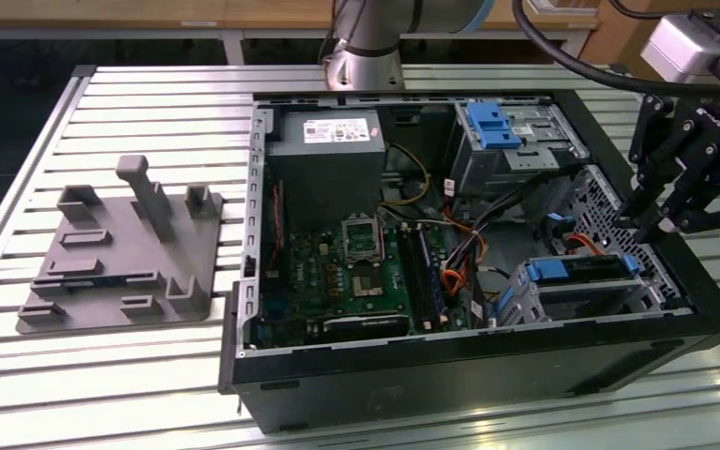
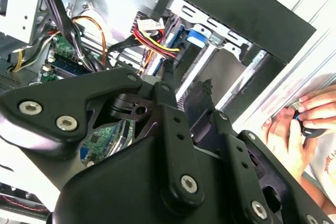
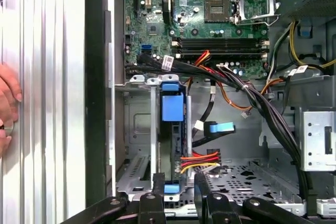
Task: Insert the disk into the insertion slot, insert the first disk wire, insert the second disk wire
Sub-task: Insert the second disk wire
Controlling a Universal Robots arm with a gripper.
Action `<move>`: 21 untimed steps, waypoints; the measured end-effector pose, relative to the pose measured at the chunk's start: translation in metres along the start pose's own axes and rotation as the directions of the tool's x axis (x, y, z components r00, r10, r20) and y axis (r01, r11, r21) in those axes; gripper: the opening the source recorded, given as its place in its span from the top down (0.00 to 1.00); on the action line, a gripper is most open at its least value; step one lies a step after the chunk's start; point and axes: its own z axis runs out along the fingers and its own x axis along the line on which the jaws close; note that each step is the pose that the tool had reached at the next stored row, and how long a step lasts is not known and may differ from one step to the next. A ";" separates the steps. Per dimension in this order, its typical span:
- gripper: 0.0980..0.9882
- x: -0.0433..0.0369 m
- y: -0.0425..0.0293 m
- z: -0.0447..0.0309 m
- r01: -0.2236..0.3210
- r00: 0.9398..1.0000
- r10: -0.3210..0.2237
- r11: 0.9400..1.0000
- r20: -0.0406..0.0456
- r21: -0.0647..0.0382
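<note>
Inside the black computer case (image 1: 460, 361), the blue-framed silver-grey disk (image 1: 579, 272) is sitting in the perforated silver insertion slot (image 1: 525, 300); at the exterior view's right, the black gripper (image 1: 656, 223) is hovering, jaws apart and empty, where loose red-and-yellow wires (image 3: 199, 157) could snag it.

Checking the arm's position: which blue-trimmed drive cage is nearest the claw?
The small cage holding the blue-framed disk, right by the claw; the taller cage with the blue latch stands farther off.
</note>
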 end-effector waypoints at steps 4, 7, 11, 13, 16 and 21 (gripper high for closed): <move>0.70 -0.0133 0.0003 -0.0002 0.000 1.000 0.000 1.000 -0.018 0.000; 0.70 -0.0249 0.0006 -0.0004 0.000 1.000 0.000 1.000 -0.024 0.000; 0.70 -0.0417 0.0010 -0.0005 -0.001 0.999 0.001 1.000 -0.036 0.000; 0.70 -0.0500 0.0024 -0.0002 -0.001 0.998 0.001 1.000 -0.060 0.003; 0.70 -0.0504 0.0060 0.0002 -0.001 0.994 0.003 1.000 -0.113 0.017; 0.70 -0.0513 0.0131 0.0017 0.000 0.986 0.004 1.000 -0.165 0.026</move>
